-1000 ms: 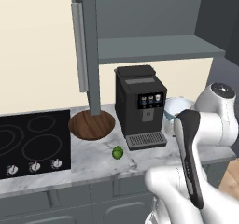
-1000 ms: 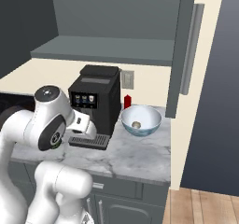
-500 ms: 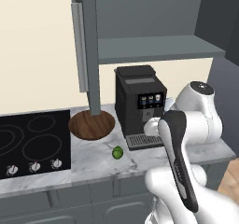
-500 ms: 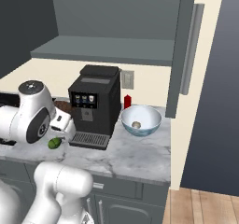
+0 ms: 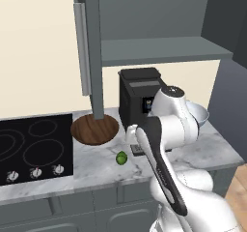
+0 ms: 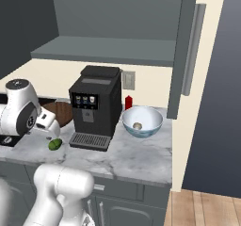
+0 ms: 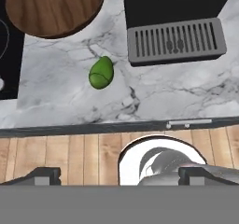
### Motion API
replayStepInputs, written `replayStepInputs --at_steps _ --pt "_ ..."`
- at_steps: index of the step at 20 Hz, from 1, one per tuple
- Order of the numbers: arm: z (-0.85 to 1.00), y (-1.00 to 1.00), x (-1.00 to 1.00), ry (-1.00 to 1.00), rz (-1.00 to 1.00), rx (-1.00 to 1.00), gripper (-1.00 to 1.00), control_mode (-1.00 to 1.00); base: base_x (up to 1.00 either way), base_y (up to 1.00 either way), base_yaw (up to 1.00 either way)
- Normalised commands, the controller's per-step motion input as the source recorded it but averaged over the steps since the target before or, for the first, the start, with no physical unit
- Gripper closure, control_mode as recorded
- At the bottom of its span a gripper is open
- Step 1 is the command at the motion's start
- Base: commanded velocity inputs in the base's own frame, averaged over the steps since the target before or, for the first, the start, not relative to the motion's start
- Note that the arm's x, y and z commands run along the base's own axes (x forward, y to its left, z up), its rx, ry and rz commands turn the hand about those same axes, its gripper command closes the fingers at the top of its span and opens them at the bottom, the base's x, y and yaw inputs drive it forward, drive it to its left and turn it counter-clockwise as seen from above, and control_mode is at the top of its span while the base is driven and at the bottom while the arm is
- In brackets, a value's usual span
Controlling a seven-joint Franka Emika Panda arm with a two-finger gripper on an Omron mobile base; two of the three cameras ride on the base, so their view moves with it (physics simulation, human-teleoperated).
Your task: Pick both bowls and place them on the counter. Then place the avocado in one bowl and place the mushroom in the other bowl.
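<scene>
On the counter [image 7: 196, 92] | avocado [image 7: 101, 73] lies loose, left of the coffee machine's tray [image 7: 176, 38], beyond the gripper [image 7: 119, 175] | jaws wide, empty | long axis slanted

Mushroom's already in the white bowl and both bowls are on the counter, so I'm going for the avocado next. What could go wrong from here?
1. The avocado lies loose on the marble counter, so the open gripper could nudge it and send it rolling toward the front edge.
2. The coffee machine and its drip tray sit close beside it; a wide approach may clip them.
3. The wooden bowl borders the cooktop, and the open cabinet door overhangs it, crowding the drop.
</scene>
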Motion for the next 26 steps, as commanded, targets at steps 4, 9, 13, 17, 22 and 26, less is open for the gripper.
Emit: replayStepInputs --at_steps 4,9,13,17,22,26 --pt "-0.44 0.25 0.41 0.00 0.00 -0.14 -1.00 -1.00 0.00 0.00 0.00" --pt "-0.38 0.16 0.41 0.02 0.03 -0.01 -1.00 -1.00 0.00 0.00 0.00" --pt "-0.38 0.10 0.31 0.02 0.07 0.00 -1.00 -1.00 0.00 0.00 0.00" --pt "-0.27 0.16 0.43 0.00 0.03 0.00 -1.00 -1.00 0.00 0.00 0.00" --pt "-0.29 0.21 0.35 0.00 0.00 0.00 -1.00 -1.00 0.00 0.00 0.00" --pt "-0.27 0.17 0.26 0.01 0.00 0.00 -1.00 -1.00 0.00 0.00 0.00"
